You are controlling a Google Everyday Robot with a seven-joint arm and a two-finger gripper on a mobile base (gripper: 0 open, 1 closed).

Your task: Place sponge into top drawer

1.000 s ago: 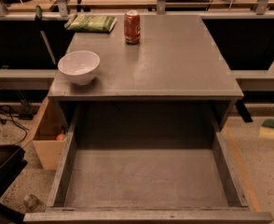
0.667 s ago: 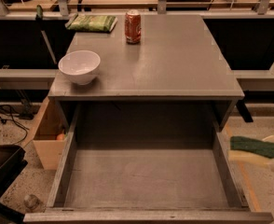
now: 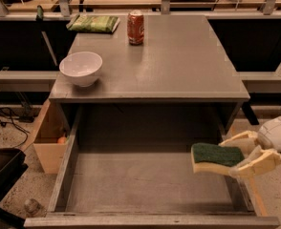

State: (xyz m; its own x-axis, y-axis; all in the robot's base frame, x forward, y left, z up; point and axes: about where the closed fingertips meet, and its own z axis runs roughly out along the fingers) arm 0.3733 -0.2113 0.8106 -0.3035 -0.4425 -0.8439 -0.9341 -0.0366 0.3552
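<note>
- Lower right of frame: the gripper point(image 3: 236, 157) clamps the sponge point(image 3: 214, 155), green side up, above the right side of the top drawer point(image 3: 131, 178).
- Best carried leftward over the drawer's bare floor, lowered clear of the wall, then released.

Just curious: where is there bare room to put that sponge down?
The top drawer has a wholly bare floor; the gripper holds the sponge over its right side. The cabinet top is free right of the bowl and can; the packet crowds its back-left.
</note>
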